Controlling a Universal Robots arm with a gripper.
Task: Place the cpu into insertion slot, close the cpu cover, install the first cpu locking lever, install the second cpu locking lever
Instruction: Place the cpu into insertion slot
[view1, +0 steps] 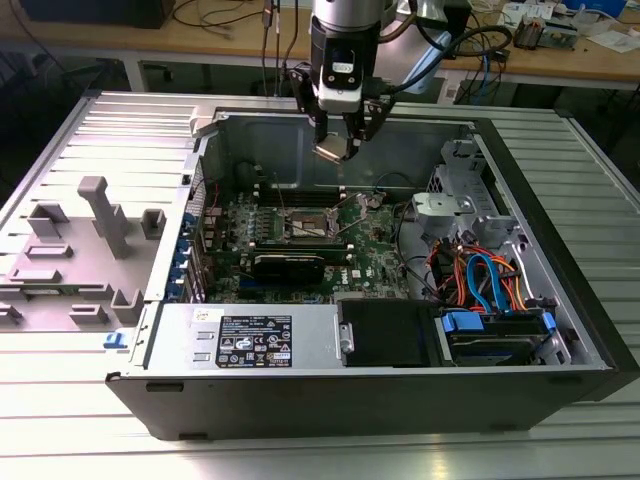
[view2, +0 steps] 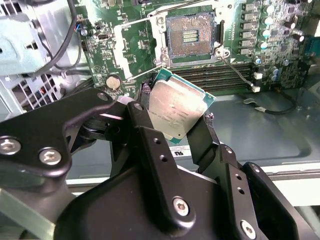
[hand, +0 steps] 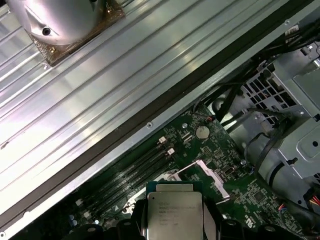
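Note:
My gripper hangs above the open computer case, shut on the cpu. In the second wrist view the cpu, a silver-topped square chip with a green edge, sits tilted between the black fingers. The first wrist view shows the cpu in the same grip. Below it on the green board lies the insertion slot, bare, with a gold-brown centre; in the exterior view the insertion slot is well under the gripper. The cpu cover is swung open beside the slot, and thin wire levers stand raised.
Long black empty memory slots run beside the slot. A silver drive cage and orange and blue cables fill the case on the exterior view's right. The power supply is at the front. Grey fixtures stand outside, on the exterior view's left.

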